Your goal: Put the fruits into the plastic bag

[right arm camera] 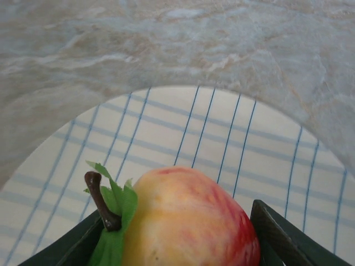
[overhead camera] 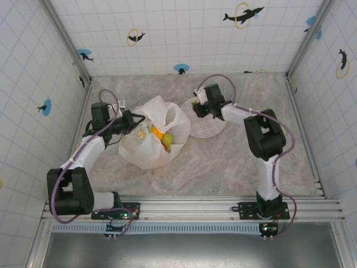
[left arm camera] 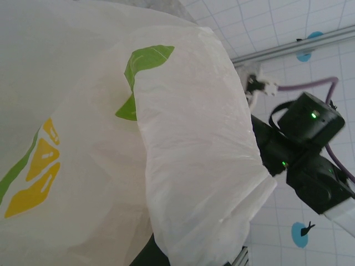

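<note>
The plastic bag [overhead camera: 146, 146] stands left of the table's middle, white with lemon and leaf prints, its mouth open towards the right. Inside it lie an orange [overhead camera: 158, 134] and a yellow-green fruit [overhead camera: 167, 143]. My left gripper [overhead camera: 135, 120] is shut on the bag's left rim; the bag [left arm camera: 188, 138] covers its fingers in the left wrist view. My right gripper [overhead camera: 196, 106] is down over the checked plate [overhead camera: 211, 128]. A red-and-yellow apple [right arm camera: 188, 221] with a stem and green leaf sits between its fingers [right arm camera: 277, 235], which press on both sides.
The round plate with blue lines [right arm camera: 233, 138] lies right of the bag on the marbled table [overhead camera: 234, 162]. Tiled walls close in the back and both sides. The right arm [left arm camera: 310, 149] shows beyond the bag.
</note>
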`<act>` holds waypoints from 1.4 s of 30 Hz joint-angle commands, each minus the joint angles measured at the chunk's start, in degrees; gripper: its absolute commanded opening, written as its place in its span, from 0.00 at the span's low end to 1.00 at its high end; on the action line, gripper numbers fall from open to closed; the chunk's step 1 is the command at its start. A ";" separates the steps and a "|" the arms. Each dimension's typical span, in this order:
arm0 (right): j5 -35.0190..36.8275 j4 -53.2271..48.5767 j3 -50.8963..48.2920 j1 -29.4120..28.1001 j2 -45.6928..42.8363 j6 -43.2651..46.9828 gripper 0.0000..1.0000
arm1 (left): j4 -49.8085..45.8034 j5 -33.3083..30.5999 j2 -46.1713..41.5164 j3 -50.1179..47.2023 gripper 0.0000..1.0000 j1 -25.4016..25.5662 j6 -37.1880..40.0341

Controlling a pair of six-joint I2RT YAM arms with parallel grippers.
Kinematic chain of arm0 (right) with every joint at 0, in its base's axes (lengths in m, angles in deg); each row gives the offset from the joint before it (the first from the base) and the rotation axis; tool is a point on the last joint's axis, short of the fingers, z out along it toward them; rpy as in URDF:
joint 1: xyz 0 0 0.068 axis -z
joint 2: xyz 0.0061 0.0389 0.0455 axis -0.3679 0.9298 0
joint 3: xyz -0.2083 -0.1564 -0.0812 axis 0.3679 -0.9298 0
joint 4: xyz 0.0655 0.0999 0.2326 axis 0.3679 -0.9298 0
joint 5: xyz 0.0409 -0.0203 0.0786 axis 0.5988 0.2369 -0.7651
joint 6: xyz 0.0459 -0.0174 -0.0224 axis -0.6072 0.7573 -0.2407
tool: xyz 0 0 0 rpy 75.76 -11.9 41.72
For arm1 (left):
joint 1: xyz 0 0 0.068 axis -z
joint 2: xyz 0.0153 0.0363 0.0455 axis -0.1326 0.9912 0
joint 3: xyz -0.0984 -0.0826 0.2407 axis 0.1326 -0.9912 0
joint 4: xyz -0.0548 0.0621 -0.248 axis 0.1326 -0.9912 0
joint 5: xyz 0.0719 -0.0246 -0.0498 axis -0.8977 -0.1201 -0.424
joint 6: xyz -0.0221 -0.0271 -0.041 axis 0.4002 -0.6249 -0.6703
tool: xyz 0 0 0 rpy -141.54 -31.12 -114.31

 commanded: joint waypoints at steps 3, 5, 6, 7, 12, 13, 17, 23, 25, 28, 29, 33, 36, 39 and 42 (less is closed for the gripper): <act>-4.04 9.88 -15.43 -2.39 -17.76 -6.89 0.49 | 1.02 1.57 -0.33 0.93 0.00 -0.57 -0.48; -4.39 13.21 -21.34 -4.55 -23.90 -7.91 0.50 | 1.16 1.49 -0.59 0.77 0.00 -0.47 -0.48; -4.79 14.42 -23.93 -6.07 -26.57 -8.32 0.49 | 1.24 1.41 -0.71 0.70 0.00 -0.42 -0.50; -5.26 14.98 -25.54 -7.38 -28.54 -8.57 0.50 | 1.22 1.40 -0.76 0.67 0.00 -0.40 -0.57; -4.57 15.77 -29.29 -15.89 -31.35 -7.93 0.50 | 1.42 1.48 -0.91 0.67 0.00 -0.40 -0.84; -4.48 15.70 -28.99 -17.00 -30.69 -7.66 0.49 | 1.50 1.40 -0.91 0.66 0.00 -0.41 -0.80; -3.94 14.80 -25.35 -20.60 -25.82 -5.55 0.49 | 1.51 1.45 -0.91 0.58 0.00 -0.42 -0.94; -0.88 10.58 -18.16 -22.86 -17.20 -1.32 0.49 | 1.62 1.64 -0.99 0.58 0.00 -0.40 -0.89; 0.01 10.41 -16.00 -22.83 -14.99 -1.42 0.49 | 1.51 1.75 -1.00 0.58 0.00 -0.43 -0.92; 0.82 11.02 -12.75 -22.79 -11.78 -2.10 0.49 | 1.53 1.85 -1.17 0.57 0.00 -0.42 -0.93; 1.11 10.96 -11.66 -22.74 -10.73 -2.23 0.48 | 1.51 1.89 -1.17 0.62 0.00 -0.35 -0.82; 3.07 10.22 -6.47 -22.57 -5.83 -2.99 0.49 | 1.42 2.00 -1.26 0.59 0.00 -0.36 -0.78; 4.13 11.43 -3.90 -22.44 -3.25 -4.58 0.50 | 1.42 2.03 -1.25 0.50 0.00 -0.41 -0.80; 5.77 13.83 -1.33 -22.32 -0.47 -7.86 0.51 | 1.42 2.02 -1.26 0.51 0.00 -0.38 -0.80; 7.60 15.46 0.84 -22.30 2.17 -10.97 0.52 | 1.42 2.02 -1.24 0.35 0.00 -0.42 -0.81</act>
